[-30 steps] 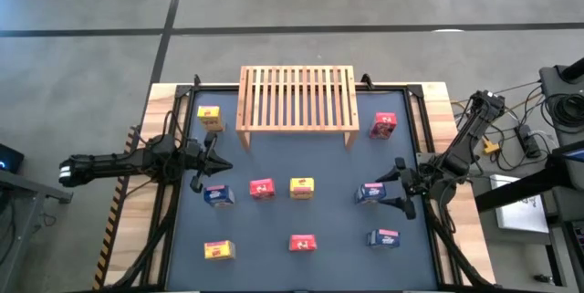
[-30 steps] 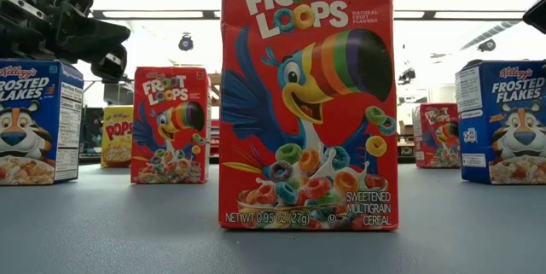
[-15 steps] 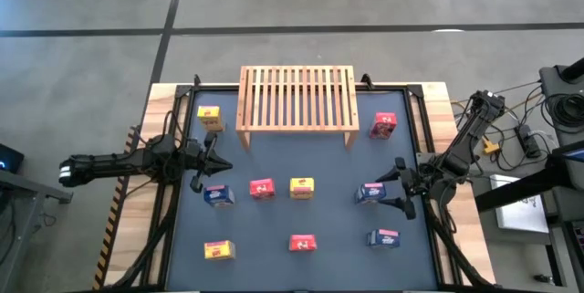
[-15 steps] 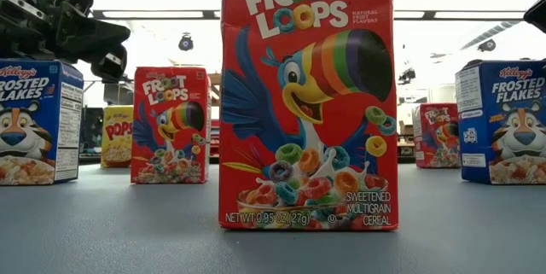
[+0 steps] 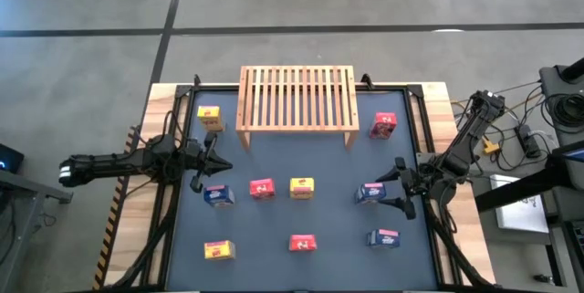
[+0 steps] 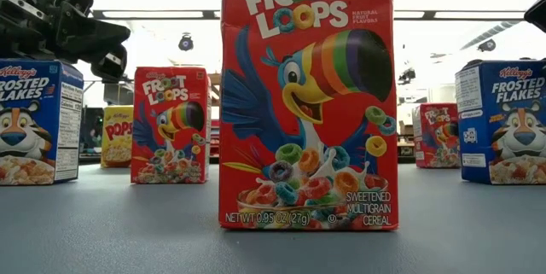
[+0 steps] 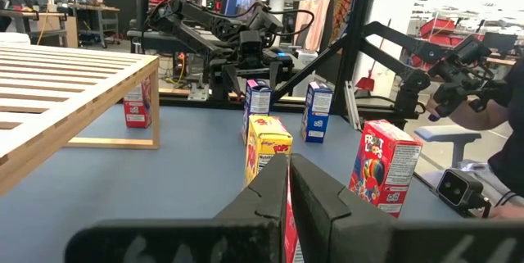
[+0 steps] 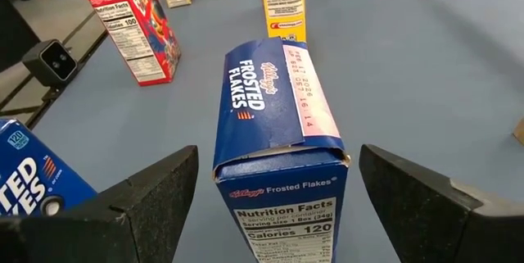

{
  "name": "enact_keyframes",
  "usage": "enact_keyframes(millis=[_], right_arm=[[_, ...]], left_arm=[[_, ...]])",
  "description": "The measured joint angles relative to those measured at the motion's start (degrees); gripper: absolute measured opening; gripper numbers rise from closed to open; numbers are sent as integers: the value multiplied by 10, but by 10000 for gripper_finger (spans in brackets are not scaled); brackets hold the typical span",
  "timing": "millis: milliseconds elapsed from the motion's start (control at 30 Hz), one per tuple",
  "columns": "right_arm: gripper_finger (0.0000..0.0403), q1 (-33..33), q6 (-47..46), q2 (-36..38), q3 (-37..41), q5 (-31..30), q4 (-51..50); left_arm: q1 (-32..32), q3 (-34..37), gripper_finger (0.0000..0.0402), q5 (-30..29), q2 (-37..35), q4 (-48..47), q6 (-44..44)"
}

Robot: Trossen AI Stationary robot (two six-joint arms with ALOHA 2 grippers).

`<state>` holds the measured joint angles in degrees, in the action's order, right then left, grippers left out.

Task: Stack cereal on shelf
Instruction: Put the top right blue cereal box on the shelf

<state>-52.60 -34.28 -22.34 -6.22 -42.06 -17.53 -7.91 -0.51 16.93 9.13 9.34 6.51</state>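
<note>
Low down, the red box (image 6: pixel 309 95) loses its top to the frame edge and hides the shelf; beside it, a yellow box (image 6: pixel 118 137) peeks out, half covered.

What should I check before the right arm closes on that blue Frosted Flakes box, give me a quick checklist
1. Right end effector open: ok.
2. Blue Frosted Flakes box between its fingers, gap on both sides: ok.
3. Box upright: ok.
4. Neighbouring blue box apart from the target: ok.
5. Shelf top free of boxes: ok.
6. Left end effector shut, holding nothing, waiting at the table's left side: ok.
</note>
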Motion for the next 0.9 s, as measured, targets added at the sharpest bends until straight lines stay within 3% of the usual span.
enact_keyframes(millis=[267, 600, 900], right_arm=[[321, 0, 0, 0, 0, -17, 2], [241, 0, 3, 0, 0, -17, 3], [211, 0, 4, 1, 0, -17, 5]], left_arm=[[0, 0, 0, 0, 0, 0, 0], [0, 0, 0, 0, 0, 0, 0], [0, 0, 0, 0, 0, 0, 0]])
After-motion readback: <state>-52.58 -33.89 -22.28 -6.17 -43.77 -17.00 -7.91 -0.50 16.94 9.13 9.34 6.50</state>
